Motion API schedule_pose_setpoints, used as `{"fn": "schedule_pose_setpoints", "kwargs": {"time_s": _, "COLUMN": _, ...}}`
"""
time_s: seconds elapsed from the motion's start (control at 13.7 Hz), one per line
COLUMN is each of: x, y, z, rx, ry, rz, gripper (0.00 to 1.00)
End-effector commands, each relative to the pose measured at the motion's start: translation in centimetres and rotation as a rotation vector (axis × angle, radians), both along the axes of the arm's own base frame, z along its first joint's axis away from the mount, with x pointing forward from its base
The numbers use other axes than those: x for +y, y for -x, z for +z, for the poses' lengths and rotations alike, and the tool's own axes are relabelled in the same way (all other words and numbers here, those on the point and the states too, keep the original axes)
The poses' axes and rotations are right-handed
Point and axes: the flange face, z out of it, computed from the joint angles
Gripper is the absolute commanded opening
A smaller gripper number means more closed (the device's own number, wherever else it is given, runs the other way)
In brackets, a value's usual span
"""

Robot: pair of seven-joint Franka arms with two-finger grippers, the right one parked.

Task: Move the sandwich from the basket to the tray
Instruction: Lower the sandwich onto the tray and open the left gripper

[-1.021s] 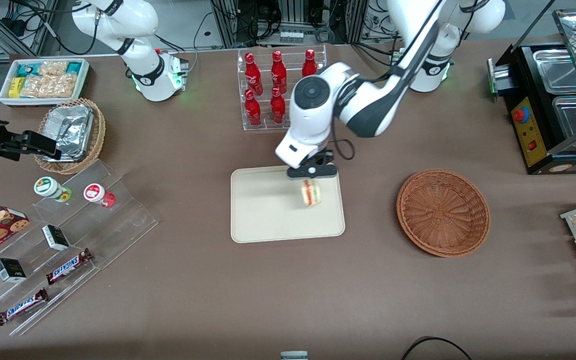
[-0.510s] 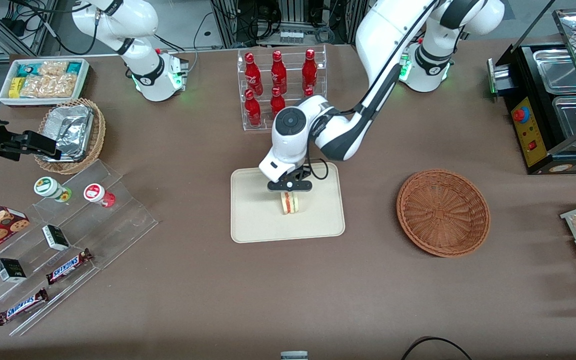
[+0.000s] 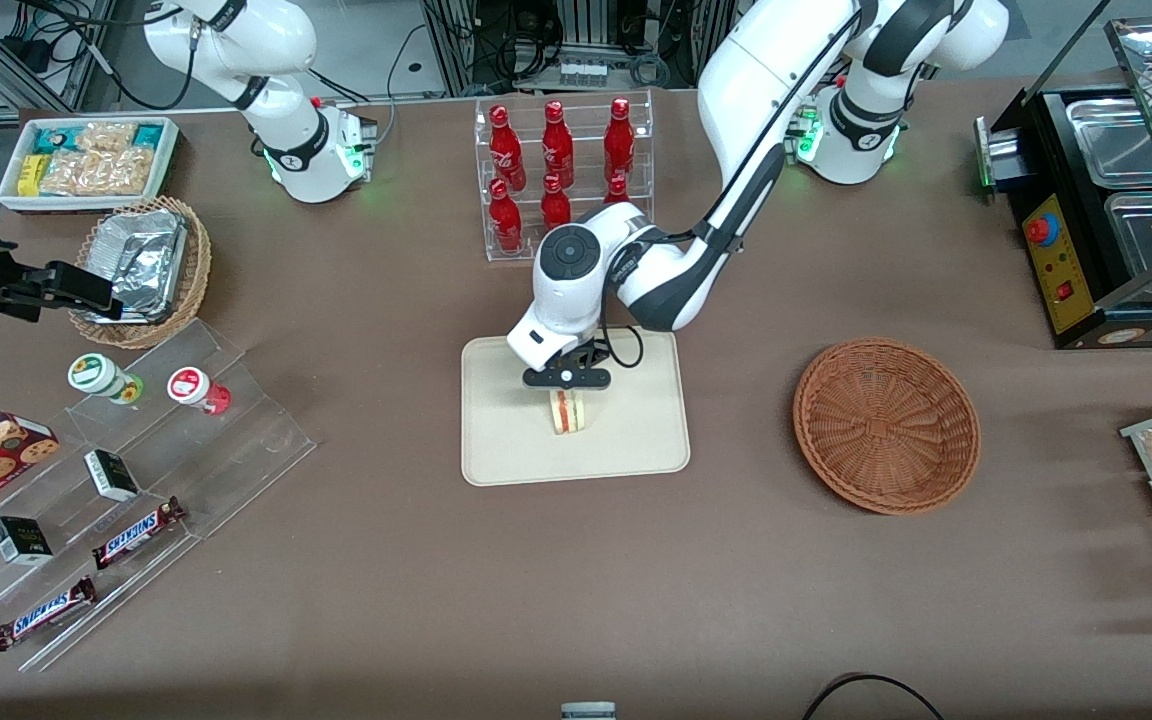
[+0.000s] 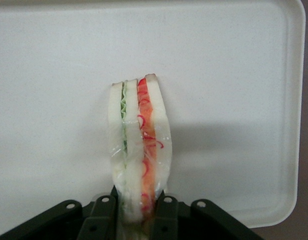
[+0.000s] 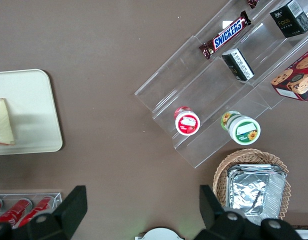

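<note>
**Sandwich held on edge over the tray**

The sandwich [image 3: 567, 412] stands on its edge over the middle of the tray [image 3: 506, 450], its cut side with the red-orange and green filling facing the front camera. In the left wrist view the sandwich [image 4: 139, 150] shows three pale bread layers with a green strip and a red-orange strip between them, and its end sits pinched between the two dark fingers [image 4: 105, 215] of the gripper [image 4: 135, 212]. The gripper [image 3: 565, 380] clasps the sandwich from above, low over the tray; whether the sandwich touches the tray surface cannot be told. The tray [image 4: 288, 150] fills the wrist view as a pale surface with a rounded corner and low rim. In the right wrist view the sandwich [image 5: 3, 129] appears as a pale wedge over the tray [image 5: 39, 115].

The basket [image 3: 886, 425] lies well apart from the tray, toward the working arm's end of the table. A clear rack of red bottles [image 3: 556, 175] stands farther from the front camera than the tray.
</note>
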Motion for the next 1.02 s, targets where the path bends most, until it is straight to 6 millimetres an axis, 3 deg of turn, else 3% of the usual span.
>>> {"fn": "schedule_pose_setpoints", "kwargs": {"time_s": 0.0, "x": -0.2, "y": -0.5, "z": 0.9, "rx": -0.030, "ry": -0.010, "rz": -0.009, "gripper": 1.00}}
{"fn": "schedule_pose_setpoints", "kwargs": {"time_s": 0.15, "x": 0.3, "y": -1.0, "z": 2.9, "rx": -0.015, "ry": -0.036, "rz": 0.000, "gripper": 1.00}}
{"fn": "schedule_pose_setpoints", "kwargs": {"time_s": 0.29, "x": 1.5, "y": -1.8, "z": 6.6, "rx": -0.008, "ry": -0.054, "rz": 0.021, "gripper": 1.00}}
{"fn": "schedule_pose_setpoints", "kwargs": {"time_s": 0.44, "x": 3.2, "y": -3.1, "z": 11.9, "rx": 0.003, "ry": -0.061, "rz": 0.066, "gripper": 1.00}}
{"fn": "schedule_pose_setpoints", "kwargs": {"time_s": 0.51, "x": 5.6, "y": -5.0, "z": 14.8, "rx": 0.001, "ry": -0.049, "rz": 0.111, "gripper": 1.00}}
{"fn": "schedule_pose_setpoints", "kwargs": {"time_s": 0.66, "x": 8.7, "y": -5.3, "z": 20.1, "rx": 0.009, "ry": -0.050, "rz": 0.146, "gripper": 1.00}}
{"fn": "schedule_pose_setpoints", "kwargs": {"time_s": 0.95, "x": 17.8, "y": -6.0, "z": 25.9, "rx": -0.001, "ry": -0.064, "rz": 0.156, "gripper": 1.00}}
